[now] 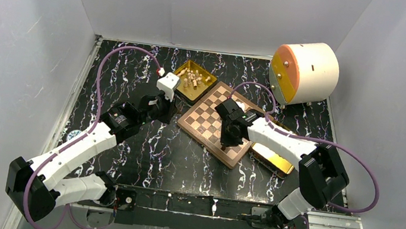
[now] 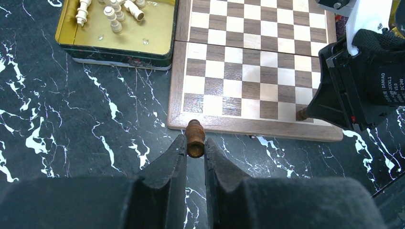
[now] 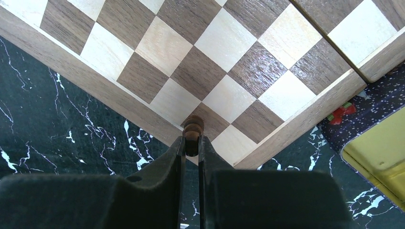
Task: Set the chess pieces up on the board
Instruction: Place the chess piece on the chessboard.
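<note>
The board (image 2: 248, 71) lies in front of my left gripper (image 2: 195, 143), which is shut on a dark brown chess piece (image 2: 195, 136) held just off the board's near border. My right gripper (image 3: 192, 143) is shut on another dark brown piece (image 3: 193, 125) over a dark square next to the board's (image 3: 191, 62) corner. From above, the left gripper (image 1: 170, 115) sits at the board's (image 1: 206, 118) left corner and the right gripper (image 1: 227, 139) over its near side. Several cream pieces (image 2: 114, 16) lie in a gold tray (image 2: 157, 38). No piece stands free on the board squares in view.
A second gold tray (image 1: 278, 161) lies under the right arm beside the board. A large cream and orange drum (image 1: 305, 72) stands at the back right. A small red print decorates the tray's outer side. Grey walls enclose the black marbled table (image 1: 141, 154).
</note>
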